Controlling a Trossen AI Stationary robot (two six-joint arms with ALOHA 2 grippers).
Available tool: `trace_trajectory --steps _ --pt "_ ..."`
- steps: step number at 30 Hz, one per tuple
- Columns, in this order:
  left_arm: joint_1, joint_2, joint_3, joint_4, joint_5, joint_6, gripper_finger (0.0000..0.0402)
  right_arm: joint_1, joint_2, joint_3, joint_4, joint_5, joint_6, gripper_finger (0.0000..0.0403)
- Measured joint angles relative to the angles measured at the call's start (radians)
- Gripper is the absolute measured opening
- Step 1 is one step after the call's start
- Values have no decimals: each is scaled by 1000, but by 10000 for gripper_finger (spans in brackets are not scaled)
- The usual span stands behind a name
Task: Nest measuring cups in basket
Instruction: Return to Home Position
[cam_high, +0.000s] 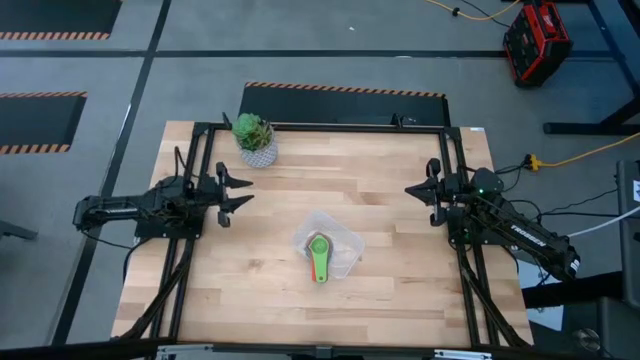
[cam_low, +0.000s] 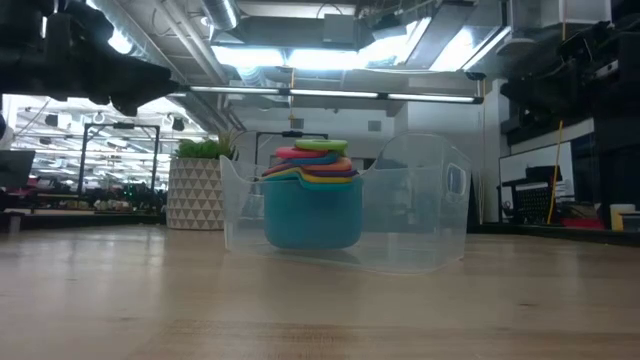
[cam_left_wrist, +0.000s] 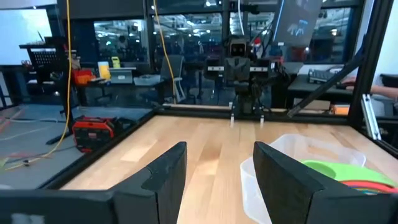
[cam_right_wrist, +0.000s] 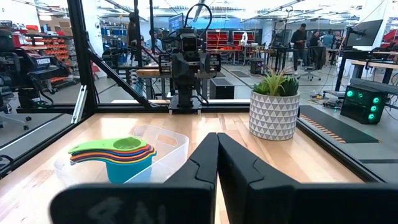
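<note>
You have the cups (cam_high: 319, 248) nested in one stack, light blue at the bottom and green on top, sitting inside the basket (cam_high: 347, 252) near the middle of the desk (cam_high: 390, 300). Your left pincer (cam_high: 246, 192) hovers at the desk's left edge, its fingers (cam_left_wrist: 166, 180) partly open with nothing between them. Your right pincer (cam_high: 409, 189) hangs at the right edge, its fingers (cam_right_wrist: 202, 168) pressed together and empty. Both point inward toward the basket, well apart from it. The plant (cam_high: 254, 138) stands near the desk's corner on your left arm's side, apart from the basket.
</note>
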Motion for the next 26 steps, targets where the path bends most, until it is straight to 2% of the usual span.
trace_trajectory --steps 26 --pt "0 -17 0 4 0 0 179 0 0 0 0 0 0 14"
